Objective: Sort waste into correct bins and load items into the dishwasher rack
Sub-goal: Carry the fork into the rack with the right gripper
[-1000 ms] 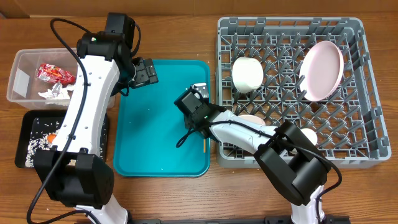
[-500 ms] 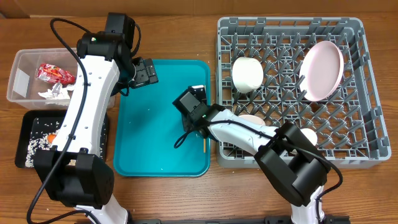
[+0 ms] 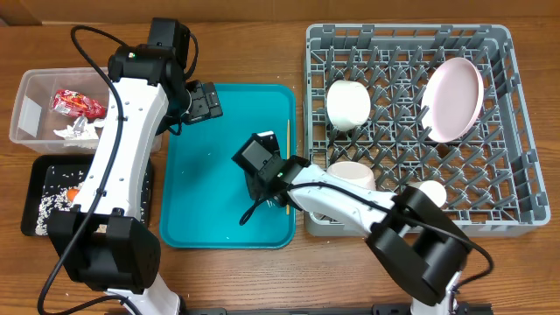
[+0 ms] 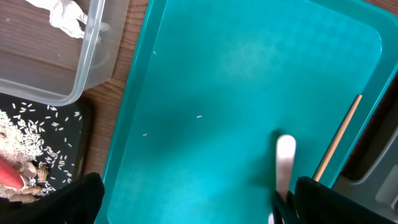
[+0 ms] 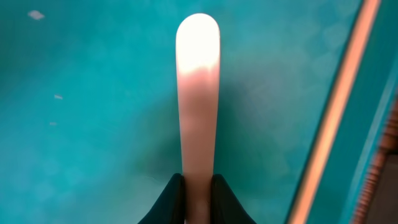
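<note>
The right end effector [image 5: 198, 190] is clamped on the white plastic fork [image 5: 198, 93]. Its two black fingers pinch the flat, smooth handle, whose rounded end points out over the glossy teal tray [image 3: 219, 206]; the tines cannot be seen. Just beside the fork, a thin, straight wooden chopstick [image 5: 336, 106] lies along the tray's raised right edge, and a few loose rice grains dot the tray floor. The left end effector [image 3: 206, 101] hangs over the tray's upper left corner with its fingers spread wide and nothing between them. To the left on the wood-grain tabletop [image 3: 245, 35] stands the clear plastic tub [image 3: 17, 118], a rounded rectangle holding the crinkled red wrapper [image 3: 77, 103] and the crumpled white napkin [image 3: 70, 131]. Below it the shallow black tray [image 3: 45, 168] carries scattered whitish rice [image 3: 44, 206] and a small orange carrot [image 3: 74, 188]. On the right sits the grey plastic dishwasher rack [image 3: 503, 223], a square crate with a grid of upright pegs. A pale-pink round plate [image 3: 453, 98] leans on edge among the pegs, with a white bowl [image 3: 348, 103] to its left and a small white cup [image 3: 430, 190] nearer the front.
</note>
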`<action>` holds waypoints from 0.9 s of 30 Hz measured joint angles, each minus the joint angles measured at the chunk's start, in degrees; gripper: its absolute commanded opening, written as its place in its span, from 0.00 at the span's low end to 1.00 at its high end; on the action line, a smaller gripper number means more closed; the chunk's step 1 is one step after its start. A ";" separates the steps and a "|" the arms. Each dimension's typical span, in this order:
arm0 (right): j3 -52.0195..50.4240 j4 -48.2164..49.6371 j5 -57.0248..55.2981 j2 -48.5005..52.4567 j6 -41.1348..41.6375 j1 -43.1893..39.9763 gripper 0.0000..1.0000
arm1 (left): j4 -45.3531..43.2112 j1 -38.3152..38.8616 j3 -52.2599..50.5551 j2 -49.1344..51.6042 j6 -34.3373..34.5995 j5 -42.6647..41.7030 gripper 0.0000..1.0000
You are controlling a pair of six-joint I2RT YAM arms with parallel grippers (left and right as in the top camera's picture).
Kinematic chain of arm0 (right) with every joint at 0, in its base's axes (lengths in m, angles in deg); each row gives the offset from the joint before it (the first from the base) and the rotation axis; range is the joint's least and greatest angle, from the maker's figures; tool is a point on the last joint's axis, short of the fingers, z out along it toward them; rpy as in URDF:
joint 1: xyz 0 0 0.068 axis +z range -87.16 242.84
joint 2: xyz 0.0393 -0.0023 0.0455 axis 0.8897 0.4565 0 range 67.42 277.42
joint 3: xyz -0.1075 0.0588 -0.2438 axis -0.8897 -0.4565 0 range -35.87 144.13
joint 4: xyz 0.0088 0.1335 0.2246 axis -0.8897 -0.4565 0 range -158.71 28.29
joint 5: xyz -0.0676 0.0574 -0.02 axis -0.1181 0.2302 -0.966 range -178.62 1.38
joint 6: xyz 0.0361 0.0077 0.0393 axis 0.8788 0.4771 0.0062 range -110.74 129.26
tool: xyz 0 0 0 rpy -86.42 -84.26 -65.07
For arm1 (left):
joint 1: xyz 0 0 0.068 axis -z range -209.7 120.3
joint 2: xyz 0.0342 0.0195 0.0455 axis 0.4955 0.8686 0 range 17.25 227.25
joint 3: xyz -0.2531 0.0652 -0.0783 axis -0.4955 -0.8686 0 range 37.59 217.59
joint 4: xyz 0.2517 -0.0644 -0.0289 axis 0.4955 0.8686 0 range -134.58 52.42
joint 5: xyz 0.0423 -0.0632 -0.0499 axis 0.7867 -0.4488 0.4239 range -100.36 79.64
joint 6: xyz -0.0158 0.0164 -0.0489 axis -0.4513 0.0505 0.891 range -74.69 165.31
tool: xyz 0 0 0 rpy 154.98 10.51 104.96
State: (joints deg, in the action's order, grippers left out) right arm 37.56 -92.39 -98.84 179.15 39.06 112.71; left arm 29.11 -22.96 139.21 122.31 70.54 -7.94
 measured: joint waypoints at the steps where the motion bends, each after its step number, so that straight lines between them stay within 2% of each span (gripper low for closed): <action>1: 0.00 -0.07 0.04 -0.83 0.02 0.00 0.04 | 0.02 0.02 0.00 0.00 0.00 0.00 1.00; 13: 0.00 -1.86 0.63 -5.95 0.02 -0.85 0.04 | 0.00 0.02 0.00 0.00 0.00 0.02 1.00; 27: -0.04 -12.74 -0.11 -26.14 -1.60 -13.29 0.04 | 0.02 0.02 0.00 0.00 0.00 0.00 1.00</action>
State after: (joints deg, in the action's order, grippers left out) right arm 37.52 -105.13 -98.94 153.01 37.47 99.42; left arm 29.13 -22.94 139.21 122.31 70.54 -7.94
